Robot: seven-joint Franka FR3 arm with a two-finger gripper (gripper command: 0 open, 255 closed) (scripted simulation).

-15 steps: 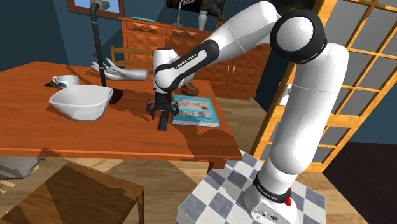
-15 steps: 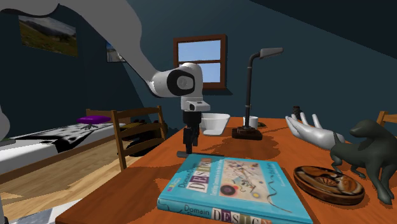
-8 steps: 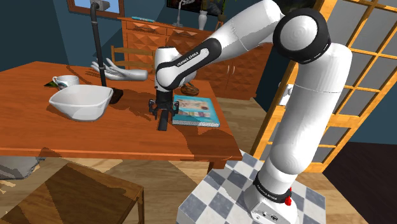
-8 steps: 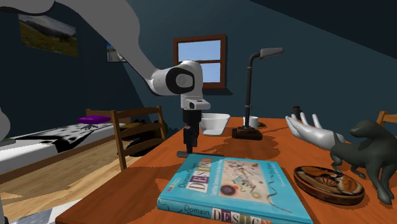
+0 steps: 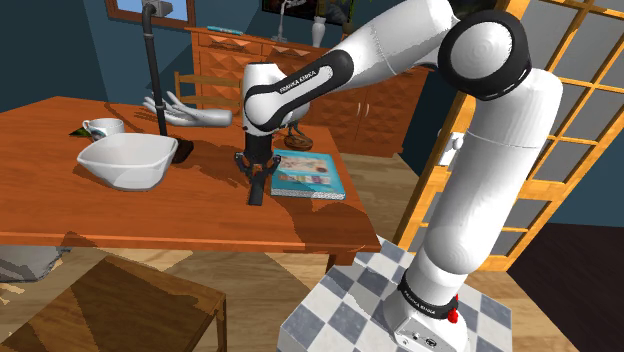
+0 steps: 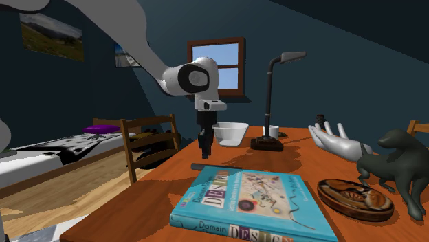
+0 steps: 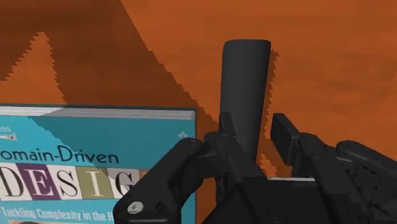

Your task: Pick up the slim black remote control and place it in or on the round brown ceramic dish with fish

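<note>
The slim black remote (image 7: pixel 245 83) lies on the table below my gripper's (image 7: pixel 254 137) two black fingers, which are open. In the shoulder view the gripper (image 5: pixel 258 172) hangs just above the wooden table (image 5: pixel 120 215), and the remote (image 5: pixel 256 193) lies flat below it beside the teal book (image 5: pixel 308 175). In the second exterior view the gripper (image 6: pixel 204 146) hovers a little above the tabletop, beyond the book's far corner. The round brown dish with a fish pattern (image 6: pixel 354 199) lies at that view's right, in front of a dark dog figure (image 6: pixel 399 165).
A white bowl (image 5: pixel 128 160), a black desk lamp (image 5: pixel 155 80), a white cup (image 5: pixel 102 128) and a pale hand sculpture (image 5: pixel 185 112) stand farther along the table. A wooden chair (image 6: pixel 148 148) stands at the table's side. The teal book (image 6: pixel 251 203) lies between gripper and dish.
The fingers have stayed open. The hand has risen a little above the table over the last half second.
</note>
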